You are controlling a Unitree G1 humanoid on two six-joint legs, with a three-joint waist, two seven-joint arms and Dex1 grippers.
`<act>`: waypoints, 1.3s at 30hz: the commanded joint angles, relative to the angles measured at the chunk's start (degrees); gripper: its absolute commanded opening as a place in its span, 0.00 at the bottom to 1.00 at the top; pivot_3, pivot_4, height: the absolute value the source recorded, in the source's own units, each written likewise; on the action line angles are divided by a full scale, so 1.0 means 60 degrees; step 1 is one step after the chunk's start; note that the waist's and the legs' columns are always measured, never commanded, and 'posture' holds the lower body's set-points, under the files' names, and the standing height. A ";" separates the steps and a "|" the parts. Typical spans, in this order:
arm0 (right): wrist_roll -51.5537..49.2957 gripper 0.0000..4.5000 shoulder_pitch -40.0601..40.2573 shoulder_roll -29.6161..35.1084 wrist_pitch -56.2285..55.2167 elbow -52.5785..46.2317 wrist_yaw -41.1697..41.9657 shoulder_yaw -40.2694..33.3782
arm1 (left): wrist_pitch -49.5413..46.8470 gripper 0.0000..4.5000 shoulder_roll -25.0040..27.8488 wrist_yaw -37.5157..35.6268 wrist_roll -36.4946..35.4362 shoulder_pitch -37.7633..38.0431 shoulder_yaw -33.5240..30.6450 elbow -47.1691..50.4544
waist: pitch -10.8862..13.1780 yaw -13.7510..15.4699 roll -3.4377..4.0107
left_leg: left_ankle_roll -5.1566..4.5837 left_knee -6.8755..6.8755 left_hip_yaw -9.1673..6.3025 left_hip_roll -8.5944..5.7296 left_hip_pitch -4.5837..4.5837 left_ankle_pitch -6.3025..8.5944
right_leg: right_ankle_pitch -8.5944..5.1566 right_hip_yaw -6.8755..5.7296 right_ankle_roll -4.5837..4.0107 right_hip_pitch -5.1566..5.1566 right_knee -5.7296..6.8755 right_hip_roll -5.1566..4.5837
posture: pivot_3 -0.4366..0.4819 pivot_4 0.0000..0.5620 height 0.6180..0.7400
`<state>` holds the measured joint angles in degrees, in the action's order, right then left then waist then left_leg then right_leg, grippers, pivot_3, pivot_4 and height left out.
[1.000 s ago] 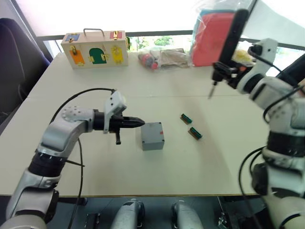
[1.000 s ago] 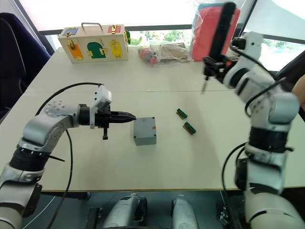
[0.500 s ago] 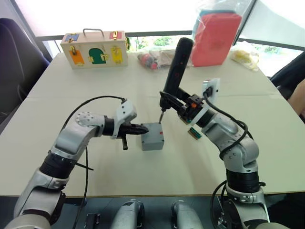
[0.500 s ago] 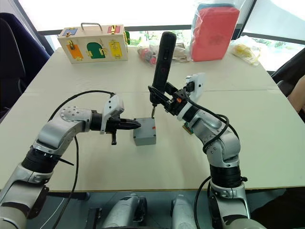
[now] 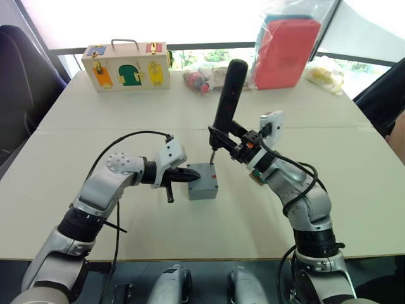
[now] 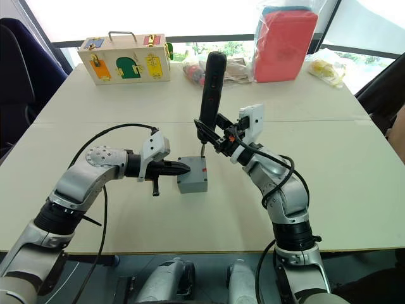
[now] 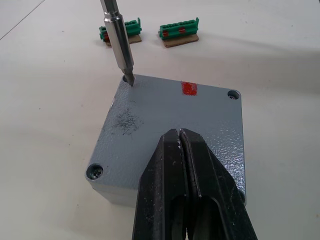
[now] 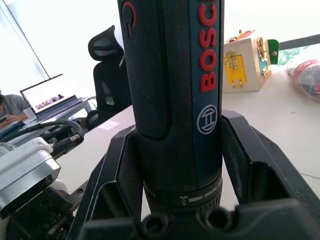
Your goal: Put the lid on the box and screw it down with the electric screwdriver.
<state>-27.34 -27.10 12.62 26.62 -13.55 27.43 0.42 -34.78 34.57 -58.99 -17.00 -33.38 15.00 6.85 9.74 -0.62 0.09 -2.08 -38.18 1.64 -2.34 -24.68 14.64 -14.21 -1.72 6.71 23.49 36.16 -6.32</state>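
Observation:
The grey lid (image 7: 165,115), with its red mark, sits on the grey box (image 5: 202,189) in the middle of the table. My left gripper (image 7: 181,136) is shut and empty, its tips lying over the lid's left edge (image 5: 192,177). My right gripper (image 8: 175,150) is shut on the black electric screwdriver (image 5: 228,95), which stands nearly upright above the box. Its metal bit (image 7: 117,40) points down into the lid's far corner hole (image 7: 126,79).
Two small green strips (image 7: 179,32) lie just right of the box. At the table's back edge are a wooden box with coloured latches (image 5: 125,65), a clear bag of small items (image 5: 204,77) and a red bag (image 5: 285,50). A black chair (image 5: 16,82) stands at the left.
My right arm swung down from high on the right and brought the screwdriver's bit to the lid's far corner. My left gripper slid right onto the lid's edge.

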 commanded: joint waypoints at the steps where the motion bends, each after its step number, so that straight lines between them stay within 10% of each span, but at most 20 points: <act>1: 0.0149 0.40 -0.0031 0.0017 -0.0424 -0.0109 0.0004 -0.0105 | -0.0159 0.00 0.0060 -0.0031 0.0072 0.0027 0.0089 0.0112 | 0.0000 0.0004 0.0000 | 0.0000 0.0002 0.0000 0.0000 0.0009 0.0000 | 0.0000 0.0000 0.0000 -0.0008 -0.0001 0.0000 | 0.48 0.27 1.00; 39: 0.1475 0.40 0.1234 -0.0055 -0.1226 0.1111 0.0196 0.1134 | -0.0252 0.00 0.0046 -0.0188 0.0366 0.0048 0.0321 0.0048 | -0.0109 0.0004 -0.0049 | -0.0058 0.0035 -0.0004 -0.0001 0.0197 0.0046 | -0.0022 0.0004 -0.0030 -0.0164 -0.0027 -0.0013 | 0.48 0.27 1.00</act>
<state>-19.31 -22.22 11.50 14.83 -9.50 27.89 5.32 -36.75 34.63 -59.66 -15.52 -33.48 16.11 6.92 9.08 -0.59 -0.20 -2.42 -37.97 1.61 -2.35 -23.49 14.92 -14.35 -1.70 6.53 22.51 35.99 -6.41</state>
